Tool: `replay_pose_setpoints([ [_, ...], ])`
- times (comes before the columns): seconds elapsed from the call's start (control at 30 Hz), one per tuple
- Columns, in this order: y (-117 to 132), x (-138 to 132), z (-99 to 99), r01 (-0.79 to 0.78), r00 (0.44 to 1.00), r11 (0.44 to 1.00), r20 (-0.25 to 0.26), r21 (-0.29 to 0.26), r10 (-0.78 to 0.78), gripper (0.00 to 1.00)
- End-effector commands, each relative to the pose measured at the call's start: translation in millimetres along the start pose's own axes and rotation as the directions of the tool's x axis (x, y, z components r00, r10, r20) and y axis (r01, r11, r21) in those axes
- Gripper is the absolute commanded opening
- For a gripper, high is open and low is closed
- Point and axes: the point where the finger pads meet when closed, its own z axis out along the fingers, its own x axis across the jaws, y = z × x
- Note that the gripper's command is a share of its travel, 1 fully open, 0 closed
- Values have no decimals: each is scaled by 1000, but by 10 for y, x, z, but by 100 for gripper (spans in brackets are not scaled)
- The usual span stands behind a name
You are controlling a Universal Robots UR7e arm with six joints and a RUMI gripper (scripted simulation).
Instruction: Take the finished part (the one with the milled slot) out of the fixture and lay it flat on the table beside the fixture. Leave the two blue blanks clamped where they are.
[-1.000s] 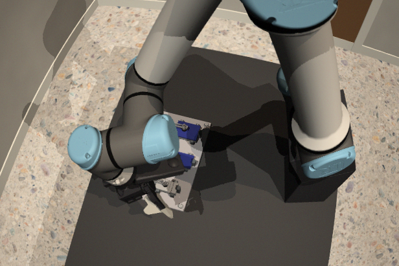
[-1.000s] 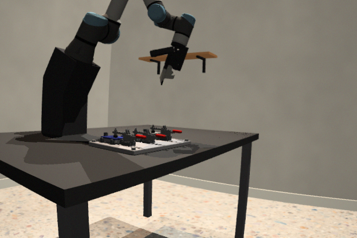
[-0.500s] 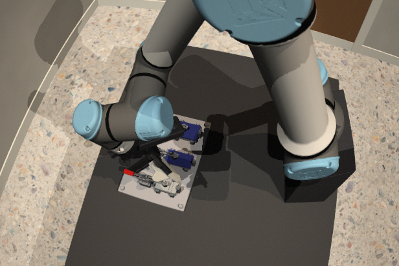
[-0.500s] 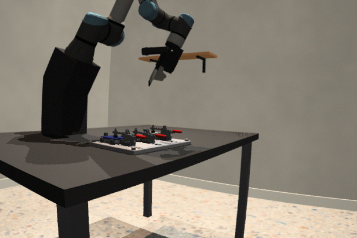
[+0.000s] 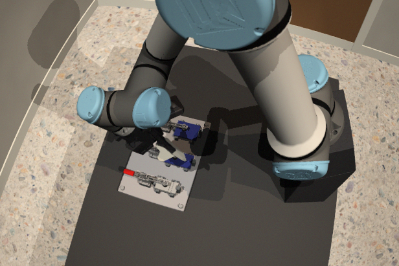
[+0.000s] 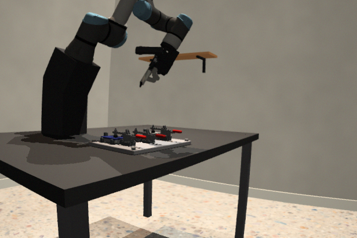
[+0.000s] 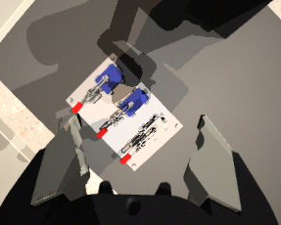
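Note:
The white fixture plate (image 5: 139,191) (image 6: 145,150) (image 7: 162,139) lies on the table with three clamp stations. The pale finished part (image 5: 171,187) sits at one end station, under a clamp arm with a red handle (image 5: 128,172) (image 7: 125,158). Its slot cannot be made out. One blue blank (image 5: 189,131) (image 6: 108,137) (image 7: 111,77) sits at the other end station, and a second blue blank (image 5: 188,162) (image 7: 134,102) at the middle one. Both are under clamp arms. My gripper (image 6: 148,83) (image 7: 139,114) is open and empty, tilted, high above the fixture. In the top view it covers part of the middle station.
The dark table (image 5: 259,226) (image 6: 87,173) extends around the fixture. The robot's black pedestal (image 5: 319,174) (image 6: 65,95) stands on the base side of the table. Red clamp handles stick out on the plate's opposite side. A wooden shelf (image 6: 194,56) is on the wall behind.

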Motion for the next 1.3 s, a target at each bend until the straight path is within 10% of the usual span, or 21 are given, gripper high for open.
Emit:
replay_pose_setpoints([
  [0.0, -48, -102, 50, 11, 1000, 1000, 5, 10, -11, 100],
  [1.27, -151, -265, 135, 29, 999, 999, 12, 34, -29, 100],
])
